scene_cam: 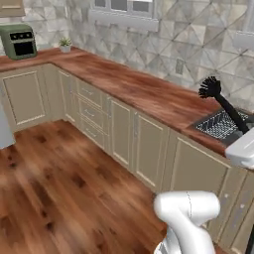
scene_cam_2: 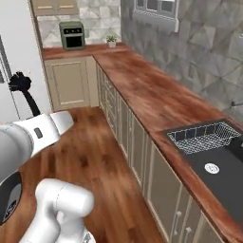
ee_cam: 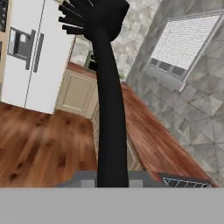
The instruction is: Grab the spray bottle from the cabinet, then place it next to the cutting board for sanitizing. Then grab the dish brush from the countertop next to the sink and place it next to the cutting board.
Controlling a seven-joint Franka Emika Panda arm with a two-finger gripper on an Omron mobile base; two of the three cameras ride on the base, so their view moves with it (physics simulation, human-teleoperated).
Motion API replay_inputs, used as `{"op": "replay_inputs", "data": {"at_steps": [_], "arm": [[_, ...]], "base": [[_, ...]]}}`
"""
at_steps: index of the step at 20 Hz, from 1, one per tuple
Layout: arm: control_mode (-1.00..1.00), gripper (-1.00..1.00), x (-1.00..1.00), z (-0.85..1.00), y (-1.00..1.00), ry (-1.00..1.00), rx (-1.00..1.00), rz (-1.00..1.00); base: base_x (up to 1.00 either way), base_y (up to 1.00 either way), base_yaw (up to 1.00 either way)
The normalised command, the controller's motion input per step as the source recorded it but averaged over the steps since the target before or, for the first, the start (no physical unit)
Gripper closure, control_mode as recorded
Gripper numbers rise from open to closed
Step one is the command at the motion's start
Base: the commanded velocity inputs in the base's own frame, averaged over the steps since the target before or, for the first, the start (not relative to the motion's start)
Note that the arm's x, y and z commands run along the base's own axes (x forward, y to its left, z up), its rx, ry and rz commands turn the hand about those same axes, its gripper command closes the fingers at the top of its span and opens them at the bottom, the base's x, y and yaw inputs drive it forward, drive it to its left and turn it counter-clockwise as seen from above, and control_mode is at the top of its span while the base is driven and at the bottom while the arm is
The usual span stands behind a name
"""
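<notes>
1. Closest to you in the hand view, the brush [ee_cam: 108, 96] handle rises straight from the bottom of the frame, between where the fingers would be; its bristly head is at the top. You can take the claw as pinching the low end of that handle, pressed together on it.
2. Its long axis runs along the claw's own line, head leading, so the head points wherever you aim the hand.
3. From the left base view you see the brush [scene_cam: 224, 105] held in the air over the floor, tilted, head up and towards the wall, handle running down to the white arm at the frame edge.
4. Beyond the sink, the countertop [scene_cam: 134, 87] stretches along the wall to a corner with a small oven [scene_cam: 19, 41] and a plant [scene_cam: 65, 44].
5. No board or bottle appears on that stretch, so I judge that you must turn or drive before placing.
6. What the right base view adds is the sink basin [scene_cam_2: 216, 166] with its wire rack [scene_cam_2: 201, 136]; both it and the hand view show the fridge [ee_cam: 33, 52].
</notes>
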Motion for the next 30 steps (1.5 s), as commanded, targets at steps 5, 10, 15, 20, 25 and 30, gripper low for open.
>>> {"op": "replay_inputs", "data": {"at_steps": [5,10,15,20,25,30], "arm": [[1.00,1.00,0.00,0.00,0.00,0.00,0.00,0.00],[1.00,1.00,0.00,0.00,0.00,0.00,0.00,0.00],[1.00,1.00,0.00,0.00,0.00,0.00,0.00,0.00],[1.00,1.00,0.00,0.00,0.00,0.00,0.00,0.00],[1.00,1.00,0.00,0.00,0.00,0.00,0.00,0.00],[1.00,1.00,0.00,0.00,0.00,0.00,0.00,0.00]], "base": [[0.00,0.00,1.00],[0.00,0.00,1.00],[0.00,0.00,1.00],[0.04,0.00,1.00],[0.66,-0.14,0.89],[0.98,-0.24,0.78]]}}
